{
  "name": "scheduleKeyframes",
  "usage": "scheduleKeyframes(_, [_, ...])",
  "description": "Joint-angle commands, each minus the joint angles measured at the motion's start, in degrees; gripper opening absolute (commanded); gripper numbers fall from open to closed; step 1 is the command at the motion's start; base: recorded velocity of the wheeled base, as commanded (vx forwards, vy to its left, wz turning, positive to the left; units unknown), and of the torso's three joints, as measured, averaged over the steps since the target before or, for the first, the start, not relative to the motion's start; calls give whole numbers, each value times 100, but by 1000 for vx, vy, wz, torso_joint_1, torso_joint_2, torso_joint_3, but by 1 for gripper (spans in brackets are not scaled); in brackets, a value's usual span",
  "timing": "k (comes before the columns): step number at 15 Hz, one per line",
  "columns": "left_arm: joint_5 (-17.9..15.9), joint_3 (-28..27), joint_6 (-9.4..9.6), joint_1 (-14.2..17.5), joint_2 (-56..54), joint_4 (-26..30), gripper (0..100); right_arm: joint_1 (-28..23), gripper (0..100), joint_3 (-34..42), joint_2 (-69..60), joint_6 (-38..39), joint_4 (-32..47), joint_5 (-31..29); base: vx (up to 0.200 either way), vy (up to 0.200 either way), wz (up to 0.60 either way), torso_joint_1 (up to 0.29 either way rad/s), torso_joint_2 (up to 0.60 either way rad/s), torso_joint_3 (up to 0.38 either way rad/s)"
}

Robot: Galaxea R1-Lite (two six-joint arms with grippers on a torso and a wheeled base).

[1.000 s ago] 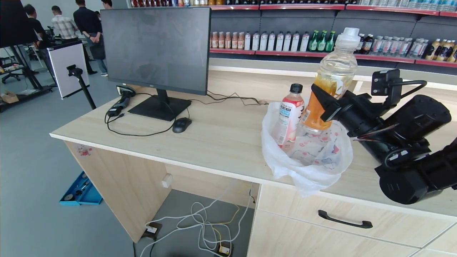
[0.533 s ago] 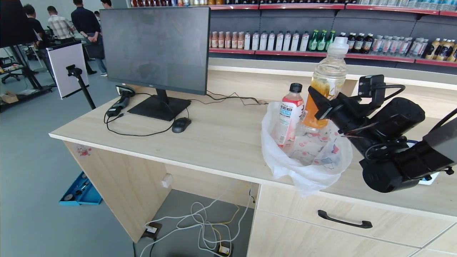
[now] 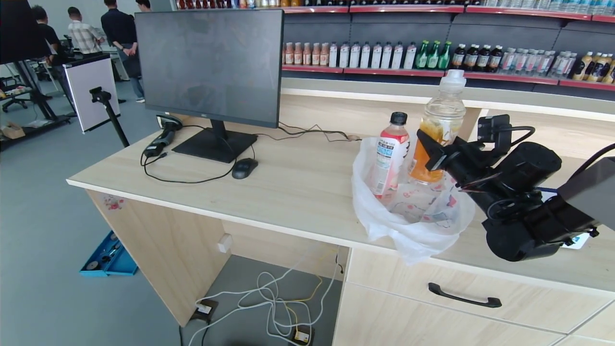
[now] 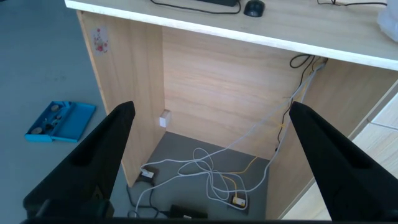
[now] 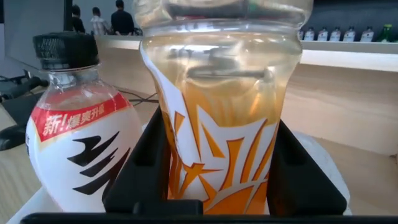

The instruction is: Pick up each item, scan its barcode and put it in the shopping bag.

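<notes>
Premises: a retail shop, checkout area. Wall shelves (image 3: 480, 78) with red edge strips run along the back, stocked with rows of bottled drinks (image 3: 365, 55) set facing outward. In front stands a light wood worktop (image 3: 298, 182) with drawers (image 3: 408, 312) below. Toward its far left corner: a monitor (image 3: 209, 65), a corded handheld scanner (image 3: 163, 134) and a mouse (image 3: 244, 168). A white plastic shopping bag (image 3: 408, 235) sits at the near edge.

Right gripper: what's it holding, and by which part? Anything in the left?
The right gripper is shut on the orange-labelled bottle, clamped around its labelled body, over the shopping bag. The left gripper is open, holding nothing.
</notes>
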Motion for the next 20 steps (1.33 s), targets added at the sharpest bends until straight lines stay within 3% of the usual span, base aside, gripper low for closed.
scheduleKeyframes(1, [1, 0, -2, 0, -2, -1, 100, -71, 0, -14, 177, -3, -6, -5, 0, 0, 0, 0, 0, 0])
scheduleKeyframes(7, [1, 0, -2, 0, -2, -1, 100, -186, 0, -963, 783, -12, -6, -5, 0, 0, 0, 0, 0, 0])
scheduleKeyframes(20, [1, 0, 7, 0, -2, -1, 100, -168, 0, -946, 1135, -47, -6, -14, 0, 0, 0, 0, 0, 0])
